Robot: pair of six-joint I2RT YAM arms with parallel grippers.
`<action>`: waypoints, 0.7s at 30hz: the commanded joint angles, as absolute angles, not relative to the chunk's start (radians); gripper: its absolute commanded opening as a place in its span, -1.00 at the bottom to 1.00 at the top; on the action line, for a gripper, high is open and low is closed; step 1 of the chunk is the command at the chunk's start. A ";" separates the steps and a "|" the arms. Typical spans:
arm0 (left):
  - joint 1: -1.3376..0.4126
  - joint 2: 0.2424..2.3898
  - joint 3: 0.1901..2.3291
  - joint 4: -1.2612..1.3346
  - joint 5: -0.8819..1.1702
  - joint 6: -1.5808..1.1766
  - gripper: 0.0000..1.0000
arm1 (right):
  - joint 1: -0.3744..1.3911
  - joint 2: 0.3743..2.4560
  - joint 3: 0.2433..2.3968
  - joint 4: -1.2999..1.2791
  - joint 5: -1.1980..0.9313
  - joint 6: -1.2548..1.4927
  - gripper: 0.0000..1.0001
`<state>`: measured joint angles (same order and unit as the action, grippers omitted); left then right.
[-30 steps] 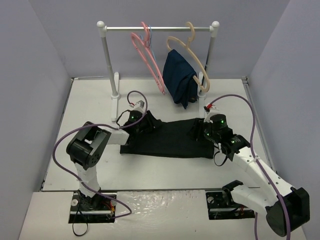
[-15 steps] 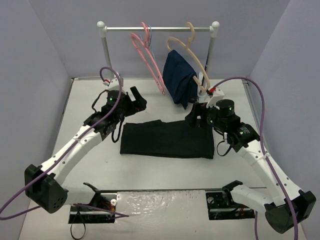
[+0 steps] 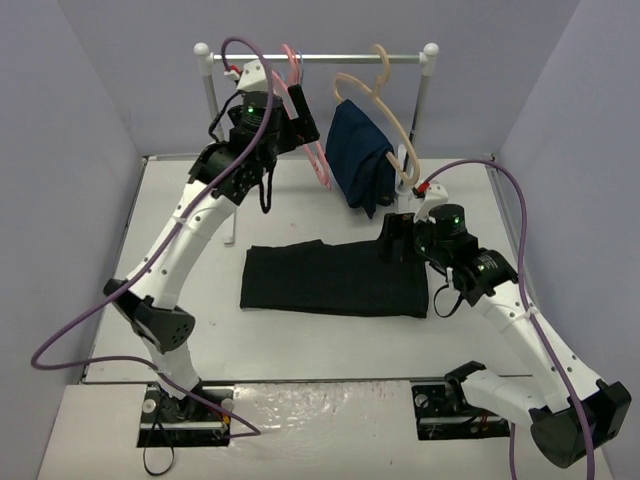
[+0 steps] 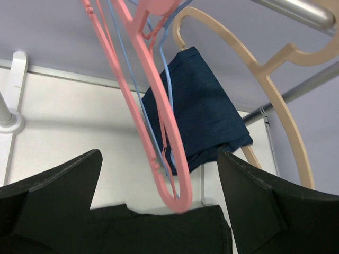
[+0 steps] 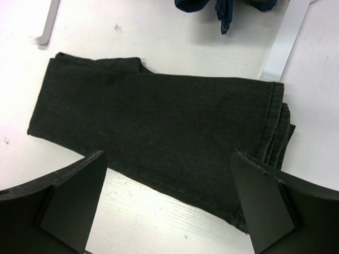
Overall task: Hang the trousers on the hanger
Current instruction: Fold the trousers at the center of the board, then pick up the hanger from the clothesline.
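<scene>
White table, trousers lying flat, both grippers wide

White table [image 3: 180, 300] holds the black trousers [image 3: 330, 280], folded flat at its middle. The right gripper [image 5: 168, 153] hovers over their right end, jaws wide and empty. At the far rail [image 3: 340, 58] the left gripper [image 4: 159, 153] gapes on either side of the pink hanger [image 3: 318, 165]; a light-blue hanger [image 4: 168, 79], tan hanger [image 3: 381, 60] and navy garment [image 3: 362, 165] crowd its right

Lavender walls [image 3: 95, 90], white table [image 3: 320, 345], even light
</scene>
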<state>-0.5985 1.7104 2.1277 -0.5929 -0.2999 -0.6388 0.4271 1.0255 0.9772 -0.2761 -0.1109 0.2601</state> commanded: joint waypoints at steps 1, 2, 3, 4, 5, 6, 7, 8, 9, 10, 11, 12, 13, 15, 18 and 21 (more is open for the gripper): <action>-0.613 1.867 2.349 -0.644 -0.377 -0.583 0.74 | 0.434 0.990 0.962 -0.265 -0.090 0.271 1.00; -0.615 1.900 2.395 -0.653 -0.384 -0.577 0.73 | 0.434 0.988 0.959 -0.267 -0.089 0.272 1.00; -0.618 1.942 2.456 -0.667 -0.390 -0.575 0.72 | 0.434 0.986 0.956 -0.271 -0.090 0.273 1.00; -0.623 1.964 2.499 -0.670 -0.392 -0.571 0.72 | 0.434 0.986 0.955 -0.273 -0.090 0.273 1.00; -0.627 1.983 2.541 -0.672 -0.393 -0.566 0.71 | 0.434 0.986 0.954 -0.275 -0.089 0.273 1.00; -0.630 2.002 2.552 -0.670 -0.402 -0.555 0.71 | 0.434 0.987 0.952 -0.276 -0.088 0.272 1.00; -0.637 2.017 2.570 -0.670 -0.417 -0.548 0.71 | 0.434 0.989 0.951 -0.277 -0.087 0.270 1.00; -0.644 2.026 2.579 -0.673 -0.435 -0.542 0.71 | 0.434 0.988 0.950 -0.279 -0.085 0.268 1.00; -0.647 2.033 2.580 -0.680 -0.461 -0.536 0.70 | 0.434 0.988 0.949 -0.279 -0.084 0.266 1.00; -0.649 2.039 2.579 -0.688 -0.492 -0.529 0.70 | 0.434 0.989 0.948 -0.279 -0.084 0.265 1.00; -0.649 2.039 2.570 -0.694 -0.505 -0.527 0.70 | 0.434 0.991 0.948 -0.279 -0.084 0.265 1.00; -0.649 2.037 2.559 -0.701 -0.516 -0.526 0.71 | 0.434 0.992 0.948 -0.279 -0.084 0.264 1.00; -0.649 2.033 2.550 -0.706 -0.529 -0.522 0.70 | 0.434 0.992 0.948 -0.279 -0.084 0.264 1.00; -0.650 2.018 2.523 -0.713 -0.547 -0.514 0.70 | 0.434 0.992 0.948 -0.278 -0.084 0.263 1.00; -0.649 1.984 2.466 -0.701 -0.555 -0.507 0.70 | 0.434 0.992 0.943 -0.278 -0.083 0.261 1.00; -0.649 1.952 2.417 -0.683 -0.552 -0.505 0.69 | 0.434 0.992 0.936 -0.278 -0.081 0.259 1.00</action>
<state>-0.6498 2.0610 2.4425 -0.7220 -0.5054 -0.5367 0.4271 1.0039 0.9398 -0.3118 -0.1032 0.2638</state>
